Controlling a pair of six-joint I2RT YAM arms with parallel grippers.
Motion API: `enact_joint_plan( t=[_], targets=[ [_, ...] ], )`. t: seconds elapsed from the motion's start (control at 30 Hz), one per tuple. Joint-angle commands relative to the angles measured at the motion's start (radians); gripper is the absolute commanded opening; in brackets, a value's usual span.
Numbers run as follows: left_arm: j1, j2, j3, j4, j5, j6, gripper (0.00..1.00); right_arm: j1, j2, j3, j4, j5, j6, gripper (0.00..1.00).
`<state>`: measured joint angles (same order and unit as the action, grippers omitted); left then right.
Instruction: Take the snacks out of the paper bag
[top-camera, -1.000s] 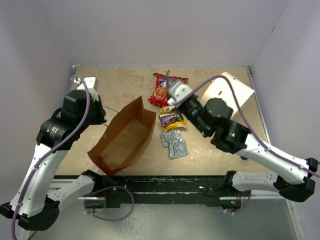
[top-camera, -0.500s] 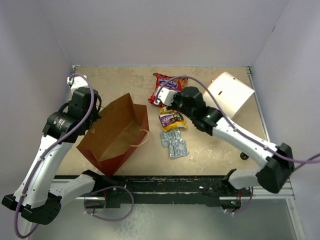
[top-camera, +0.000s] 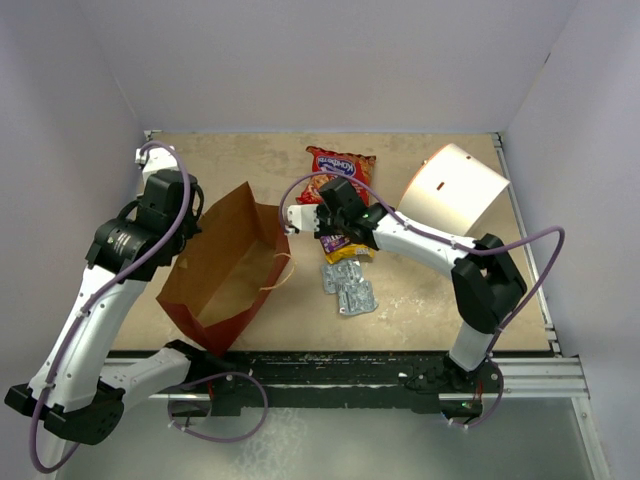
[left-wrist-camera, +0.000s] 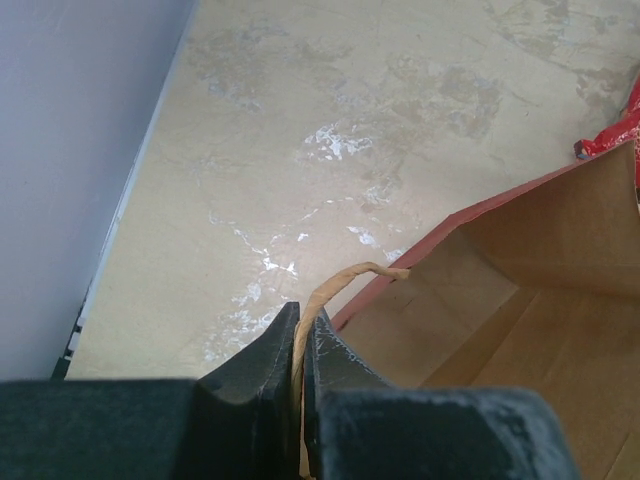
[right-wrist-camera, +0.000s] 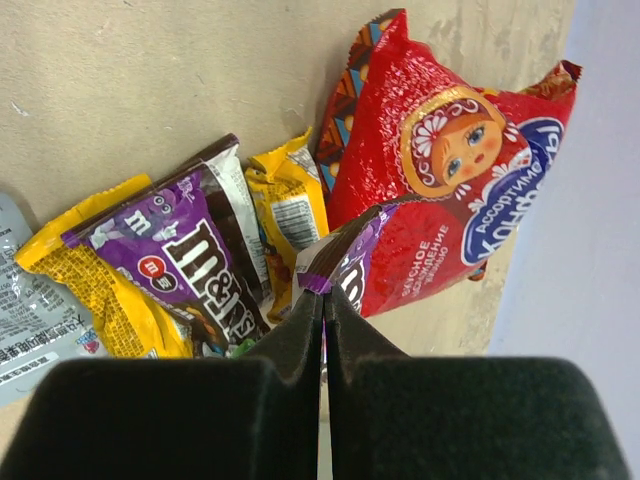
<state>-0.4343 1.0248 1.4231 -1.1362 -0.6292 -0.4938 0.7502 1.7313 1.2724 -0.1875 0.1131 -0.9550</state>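
White cylinder (top-camera: 455, 195) beyond snacks (top-camera: 350, 287) beside paper bag (top-camera: 215, 265)

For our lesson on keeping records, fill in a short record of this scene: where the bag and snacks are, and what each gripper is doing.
Paper bag: open, on the table's left
Cookie bag: on the table, outside the bag
Foil packs: on the table, right of the bag
Left gripper: shut on the handle
Right gripper: shut on a purple packet's corner
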Motion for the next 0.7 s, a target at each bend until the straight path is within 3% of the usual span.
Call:
enact_joint_plan(
  t=[0.0,0.07,0.2,0.37,0.47,0.6,0.67],
  targets=[
    [0.003,0.027,0.044,0.050,-0.015,0.045,0.09,-0.005,0.023,0.079,-0.042,-0.038,-0.053,0.00],
    [0.004,0.034,0.055,0.051,-0.013,0.049,0.14,-0.004,0.034,0.085,-0.061,-0.040,-0.055,0.00],
    [0.006,0.035,0.073,0.046,-0.002,0.058,0.36,-0.005,0.045,0.086,-0.088,-0.059,-0.042,0.00],
    [0.006,0.034,0.131,0.029,0.030,0.060,0.51,-0.004,0.028,0.064,-0.127,-0.099,0.001,0.00],
    [0.006,0.034,0.167,0.029,0.049,0.071,0.68,-0.003,0.002,0.034,-0.109,-0.111,0.021,0.01],
    [0.006,0.033,0.204,0.046,0.083,0.097,0.97,-0.003,-0.006,0.040,-0.098,-0.104,0.056,0.17],
    [0.006,0.037,0.222,0.052,0.097,0.111,0.99,-0.001,-0.009,0.053,-0.096,-0.089,0.072,0.24]
  ],
)
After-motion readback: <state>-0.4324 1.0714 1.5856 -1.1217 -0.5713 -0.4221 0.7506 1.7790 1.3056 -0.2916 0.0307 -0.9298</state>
